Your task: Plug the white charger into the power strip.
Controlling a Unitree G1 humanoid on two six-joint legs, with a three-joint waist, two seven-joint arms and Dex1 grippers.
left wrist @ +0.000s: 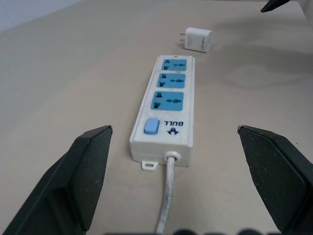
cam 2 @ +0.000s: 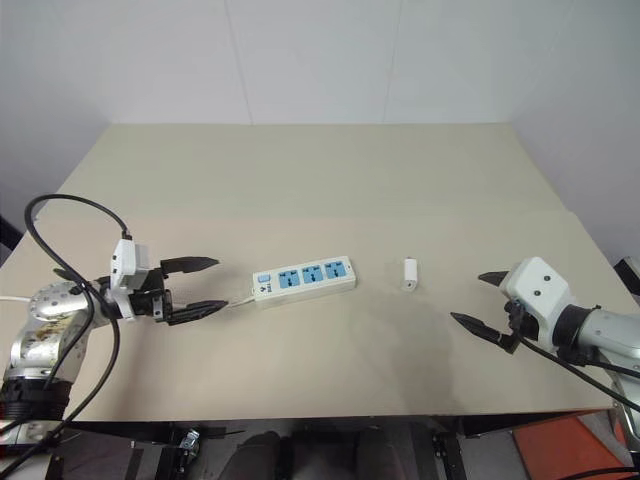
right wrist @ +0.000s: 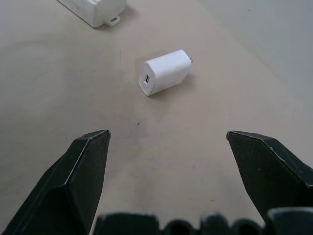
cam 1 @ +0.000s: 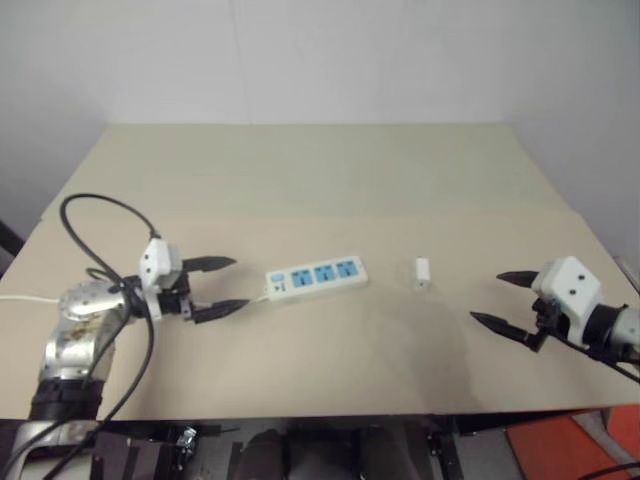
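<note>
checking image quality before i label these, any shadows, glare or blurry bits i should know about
Right eye view: even light, no glare, a faint shadow on the table near the white charger. Left wrist view: the power strip is sharp, its lettering readable. Right wrist view: the charger is crisp with a soft shadow beside it; the right gripper's fingers are slightly soft.

Even, soft light; faint shadows
</note>
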